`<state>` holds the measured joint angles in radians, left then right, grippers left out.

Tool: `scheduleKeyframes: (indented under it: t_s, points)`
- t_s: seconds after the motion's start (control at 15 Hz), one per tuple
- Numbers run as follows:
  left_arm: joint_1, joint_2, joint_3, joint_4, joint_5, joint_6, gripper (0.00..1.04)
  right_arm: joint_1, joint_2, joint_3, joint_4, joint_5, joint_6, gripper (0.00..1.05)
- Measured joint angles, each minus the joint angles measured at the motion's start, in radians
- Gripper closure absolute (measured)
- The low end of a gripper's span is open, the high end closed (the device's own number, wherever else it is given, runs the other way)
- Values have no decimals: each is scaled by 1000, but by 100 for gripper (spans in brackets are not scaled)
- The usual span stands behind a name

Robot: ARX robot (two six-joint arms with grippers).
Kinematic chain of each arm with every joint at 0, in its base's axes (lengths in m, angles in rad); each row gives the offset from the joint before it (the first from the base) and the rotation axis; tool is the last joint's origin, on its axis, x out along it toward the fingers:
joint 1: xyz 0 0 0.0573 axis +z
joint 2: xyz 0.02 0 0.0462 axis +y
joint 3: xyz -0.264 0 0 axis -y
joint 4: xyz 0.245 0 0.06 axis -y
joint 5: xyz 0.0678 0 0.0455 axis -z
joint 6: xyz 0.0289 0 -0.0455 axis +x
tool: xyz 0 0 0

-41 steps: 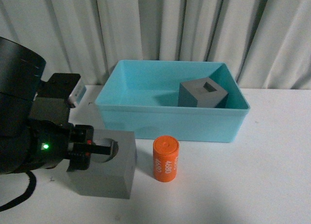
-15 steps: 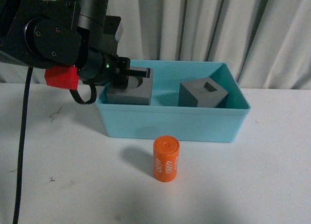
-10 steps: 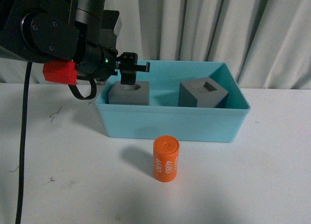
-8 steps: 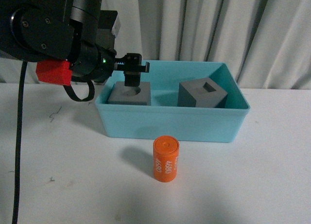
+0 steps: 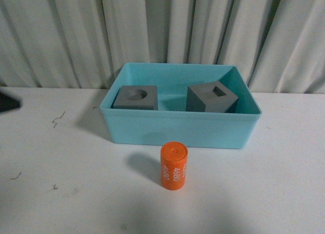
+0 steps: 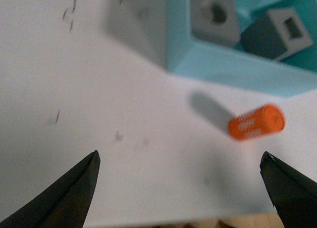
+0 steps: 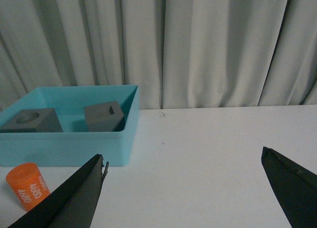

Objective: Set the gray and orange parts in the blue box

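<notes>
Left gripper [image 6: 179, 156]: fingers spread wide, nothing between them. Right gripper [image 7: 183, 155]: likewise spread and empty.

Orange cylinder [image 5: 173, 167]: stands upright on the white table [image 5: 274, 183], outside the blue box [image 5: 177, 130], near its front wall. It lies ahead of the left fingers, closer to one finger than the other. For the right fingers it sits close beside one finger, outside the gap.

Handling (judgement): looks rigid, small, probably light. The smooth round wall may slip or roll if tipped. Best hold is across the diameter at mid-height, pads on opposite sides, closing gently so it does not topple.

Box contents: gray cube with round recess [image 5: 135, 98] sits at one end, gray cube with square recess [image 5: 212, 98] at the other, apart, with bare floor between them. That gap looks like room enough for the cylinder. Cylinder not yet placed.
</notes>
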<state>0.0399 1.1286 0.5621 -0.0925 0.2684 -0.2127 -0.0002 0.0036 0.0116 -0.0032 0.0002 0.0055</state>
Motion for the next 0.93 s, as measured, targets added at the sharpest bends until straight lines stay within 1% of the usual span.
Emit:
scheduleKeyframes:
  t_s: [0.07, 0.13, 0.2, 0.27, 0.33, 0.4, 0.47, 0.53, 0.6, 0.93]
  points:
    - [83, -137, -105, -98, 27, 27, 7, 0, 0, 0, 0, 0, 0, 6]
    - [132, -270, -305, 225, -65, 92, 17, 0, 0, 0, -2, 0, 0, 6]
    - [116, -367, -433, 490, -120, 143, 29, 0, 0, 0, 0, -3, 0, 6]
    - [88, -414, -489, 637, -131, 168, 40, 0, 0, 0, 0, -1, 0, 6]
    - [75, -454, -503, 694, -145, 186, 53, 0, 0, 0, -1, -1, 0, 6]
    - [60, -498, -513, 688, -166, 193, 67, 0, 0, 0, -1, -1, 0, 6]
    - [-1, -511, -544, 698, -245, 195, 80, 0, 0, 0, 0, -1, 0, 6]
    - [-47, -540, -552, 643, -252, 196, 93, 0, 0, 0, 0, -2, 0, 6]
    - [-43, -592, -552, 616, -264, 194, 103, 0, 0, 0, 0, -1, 0, 6]
    - [-40, -786, -552, 439, -269, 198, 103, 0, 0, 0, 0, 0, 0, 6]
